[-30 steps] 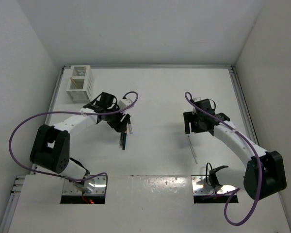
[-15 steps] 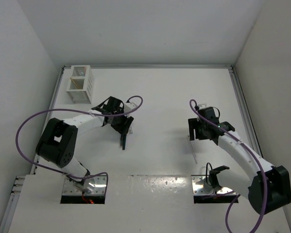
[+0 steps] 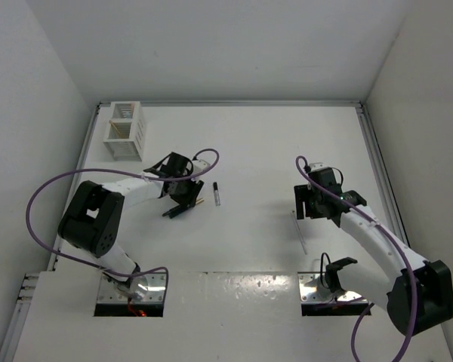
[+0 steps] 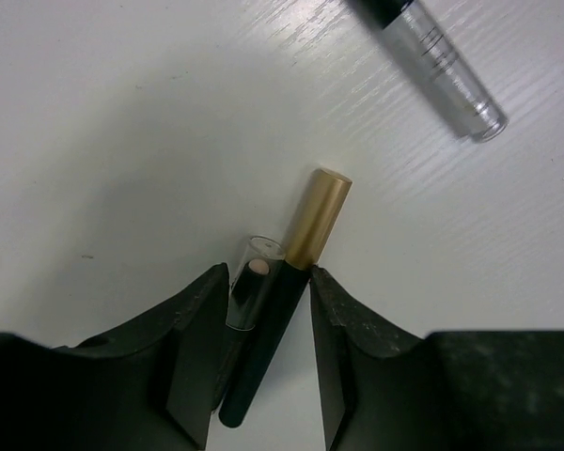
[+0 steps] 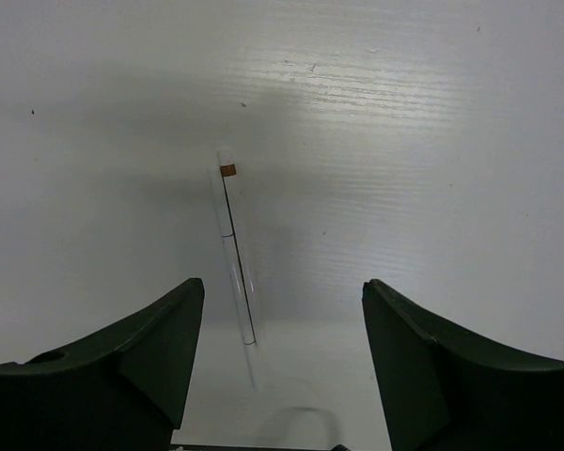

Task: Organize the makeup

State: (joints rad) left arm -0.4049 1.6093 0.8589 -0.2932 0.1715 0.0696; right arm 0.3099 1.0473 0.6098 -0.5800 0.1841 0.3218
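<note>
Makeup lies in three spots on the white tabletop (image 3: 257, 151). In the left wrist view, a dark stick (image 4: 263, 348) with a gold end sits side by side with a shorter clear-capped stick (image 4: 247, 287) that has a tan tip. The two touch along their length. The left pincer (image 4: 268, 310) is closed narrowly around this pair. One finger (image 4: 193, 348) presses the clear-capped stick and the other presses the dark stick, whose gold end pokes out past the fingertips. A clear tube (image 4: 442, 70) with a black cap lies apart from them at the upper right of that view. Seen from above, this tube is just right of the left pincer, left of the frame's centre.

The right pincer (image 5: 282, 291) is spread wide at the right of the overhead view. A thin clear stick (image 5: 235, 254) lies flat on the tabletop between and ahead of its fingers, touching neither. The stick has a small brown mark near its far end.

A white slatted box (image 3: 124, 130) stands at the upper left of the overhead view, well apart from all of these. Purple cables (image 3: 41, 196) loop along both arms.
</note>
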